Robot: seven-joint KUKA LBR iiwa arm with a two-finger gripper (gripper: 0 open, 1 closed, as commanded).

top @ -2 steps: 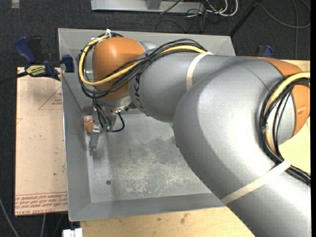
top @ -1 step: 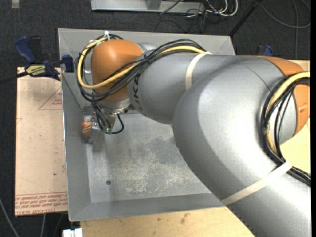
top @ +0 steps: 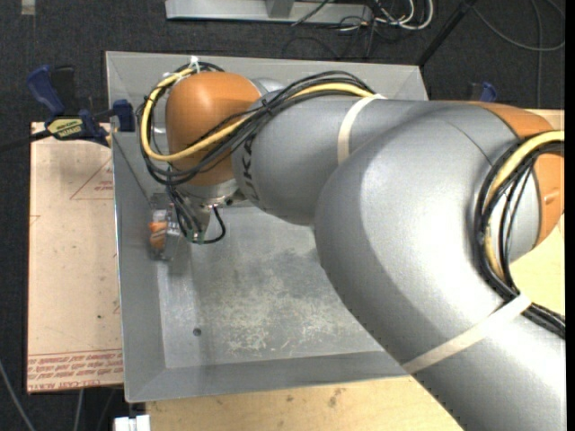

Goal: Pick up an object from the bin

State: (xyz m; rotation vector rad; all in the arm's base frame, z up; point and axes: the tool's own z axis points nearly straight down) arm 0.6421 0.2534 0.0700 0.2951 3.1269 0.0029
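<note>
Hanging low beside the bin [top: 139, 312] wall, just over the floor. Cannot tell open from closed at the jaws. Spotting a small orange-and-grey thing [top: 158, 230] right at the jaws, gripped or merely touched, unclear. Judging the pick unfinished: lifting left to do. Seeing bare floor away from the jaws, plus one dark speck [top: 197, 332].

Bin [top: 269, 299] is dull grey metal, floor scuffed and speckled pale. Arm [top: 404, 169] has smooth grey casing, soft sheen; orange cover [top: 211, 106] smooth and glossy. Cables [top: 149, 128] look like smooth rubbery plastic.
</note>
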